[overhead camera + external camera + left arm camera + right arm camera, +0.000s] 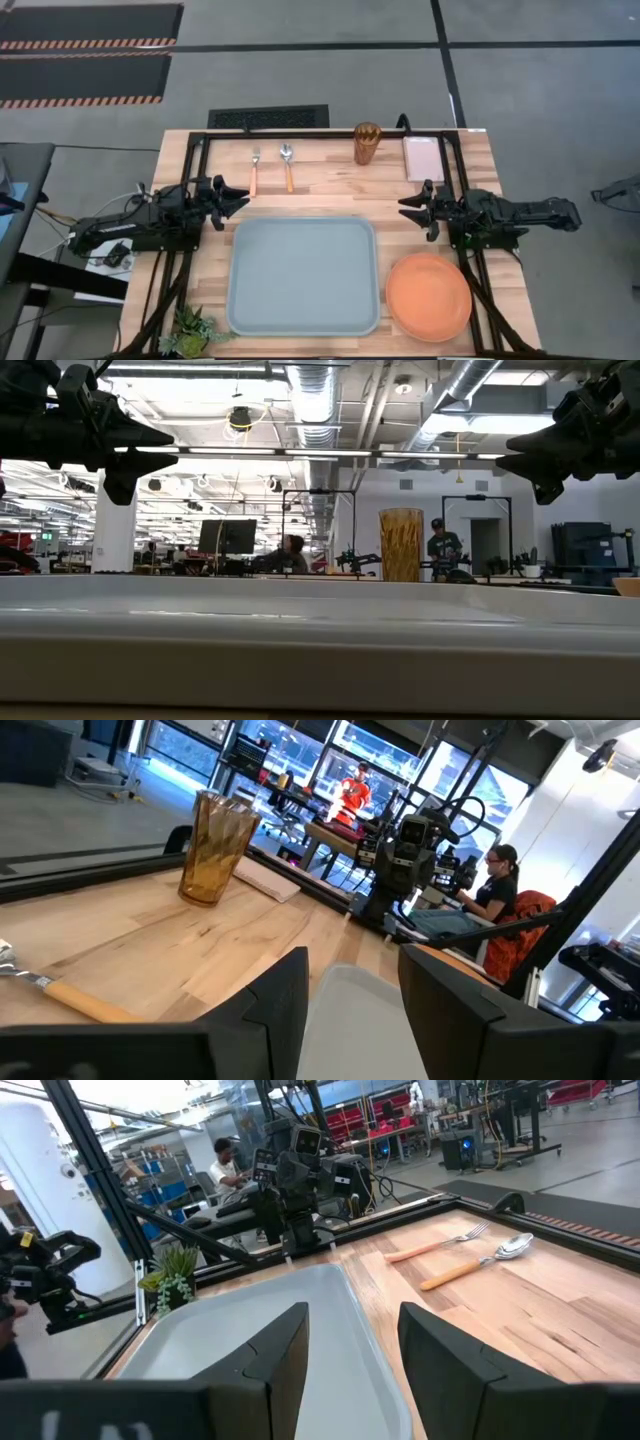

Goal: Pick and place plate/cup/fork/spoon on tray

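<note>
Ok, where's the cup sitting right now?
In the high view the cup stands upright on the table's far edge, right of centre, between the spoon and the pinkish-white pad, beyond the tray and not on it.

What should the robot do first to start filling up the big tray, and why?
Probably the right gripper should swing down to the orange plate, since that lies nearest to it. The tray holds nothing yet, both grippers hover open with nothing in them, and the left gripper waits by the tray's other side.

Pinkish pad (421, 157) at table's far right edge; small potted plant (190, 328) near left corner.
</note>
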Controlling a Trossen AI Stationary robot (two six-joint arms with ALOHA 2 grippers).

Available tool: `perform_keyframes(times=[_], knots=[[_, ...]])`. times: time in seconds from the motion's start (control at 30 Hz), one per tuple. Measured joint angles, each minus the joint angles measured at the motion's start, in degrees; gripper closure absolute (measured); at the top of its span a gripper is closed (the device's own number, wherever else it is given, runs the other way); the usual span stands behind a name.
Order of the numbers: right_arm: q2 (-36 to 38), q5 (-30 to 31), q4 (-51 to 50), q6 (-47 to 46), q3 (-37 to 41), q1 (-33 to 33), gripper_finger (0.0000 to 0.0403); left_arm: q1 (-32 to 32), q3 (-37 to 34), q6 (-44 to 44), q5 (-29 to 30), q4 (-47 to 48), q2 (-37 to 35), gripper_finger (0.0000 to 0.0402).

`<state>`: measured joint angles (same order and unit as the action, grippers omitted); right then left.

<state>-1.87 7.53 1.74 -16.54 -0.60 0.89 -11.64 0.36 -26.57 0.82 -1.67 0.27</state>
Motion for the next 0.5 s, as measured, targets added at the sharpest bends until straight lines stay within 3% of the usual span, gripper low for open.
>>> perform_keyframes(times=[0.5], knots=[[0.01,0.03,0.05,0.00,0.00,0.00,0.0221,-0.02,0.01,-2.68,1.11,-0.26,-0.02,0.0258]])
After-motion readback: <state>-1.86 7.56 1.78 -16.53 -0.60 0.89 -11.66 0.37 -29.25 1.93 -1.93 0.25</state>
